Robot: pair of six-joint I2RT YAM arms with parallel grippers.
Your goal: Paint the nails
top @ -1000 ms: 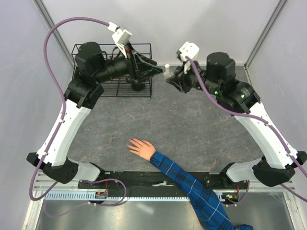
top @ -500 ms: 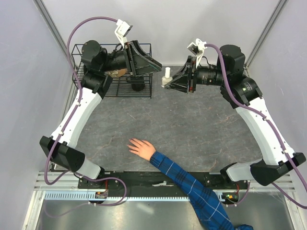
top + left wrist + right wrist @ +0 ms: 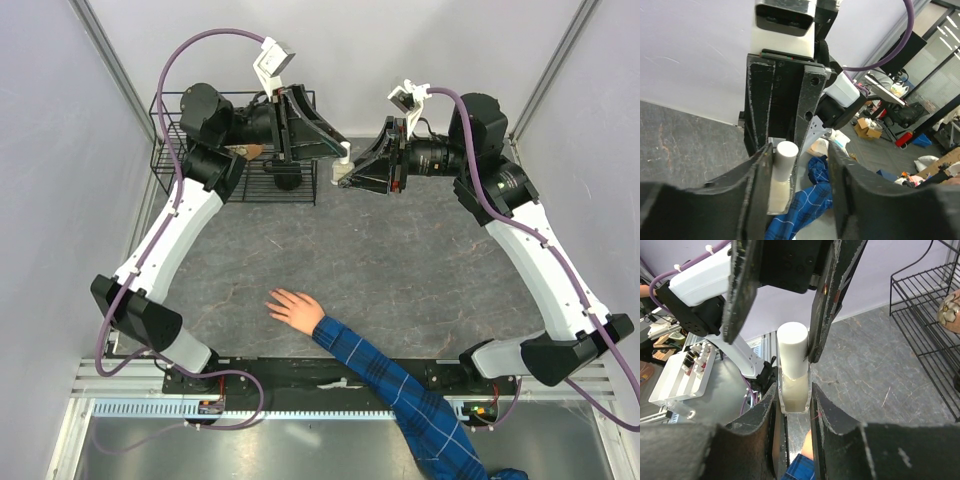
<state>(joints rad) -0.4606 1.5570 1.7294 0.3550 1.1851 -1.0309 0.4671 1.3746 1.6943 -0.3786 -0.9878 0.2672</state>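
1. The nails [image 3: 271, 296] lay at the tips of a person's bare, light-skinned fingers [image 3: 280, 301]. These were spread flat on the grey bench [image 3: 400, 270] near its front edge, and the arm wore a blue plaid sleeve [image 3: 400, 392]. From above the nails were too small to show any colour.
2. The right hand [image 3: 794, 395] was clenched on the clear body of a small bottle [image 3: 793, 399]. It held the bottle by the wire basket [image 3: 200, 185] at the far side, well apart from the nails.
3. The left hand [image 3: 799, 161] stood half open, still closing. Its two fingers flanked the bottle's white cap [image 3: 792, 347]: one touched the cap, the other stood clear of it.
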